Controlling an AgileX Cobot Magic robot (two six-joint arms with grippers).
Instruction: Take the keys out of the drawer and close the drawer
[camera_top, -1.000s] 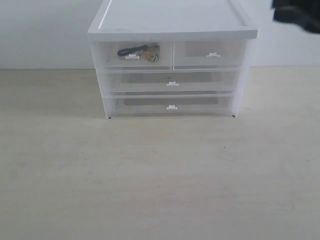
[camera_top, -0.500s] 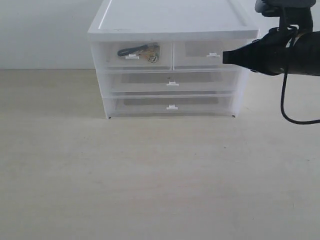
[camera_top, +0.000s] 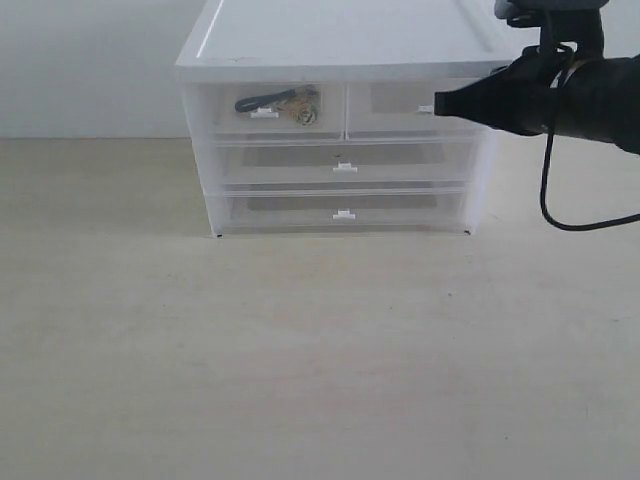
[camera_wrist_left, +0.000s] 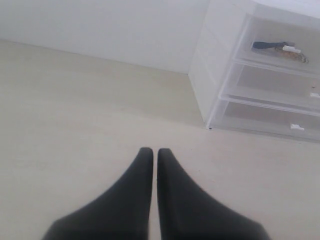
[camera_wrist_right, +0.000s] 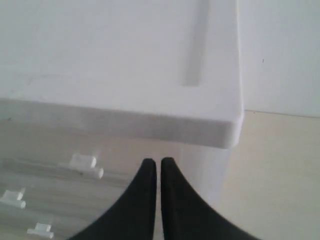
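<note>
The keys (camera_top: 285, 103) lie inside the top left drawer (camera_top: 265, 110), a translucent white half-width drawer with a small tab handle (camera_top: 264, 114); it sits flush in the cabinet. In the left wrist view the keys (camera_wrist_left: 282, 48) show through the drawer front. My right gripper (camera_top: 440, 106) is shut, its tip in front of the top right drawer near that drawer's handle (camera_top: 426, 109). In the right wrist view the right gripper (camera_wrist_right: 158, 162) points at the cabinet front under the lid. My left gripper (camera_wrist_left: 152, 151) is shut over bare table, well off the cabinet's left side.
The white cabinet (camera_top: 340, 60) has a top right small drawer (camera_top: 415, 108) and two full-width drawers (camera_top: 345, 165) below. It stands at the back of a pale wooden table (camera_top: 300, 350) against a white wall. A black cable (camera_top: 560, 215) hangs from the right arm.
The right arm has come in from the upper right edge and moved left, its tip now before the top right drawer. The keys and drawers have not moved.
</note>
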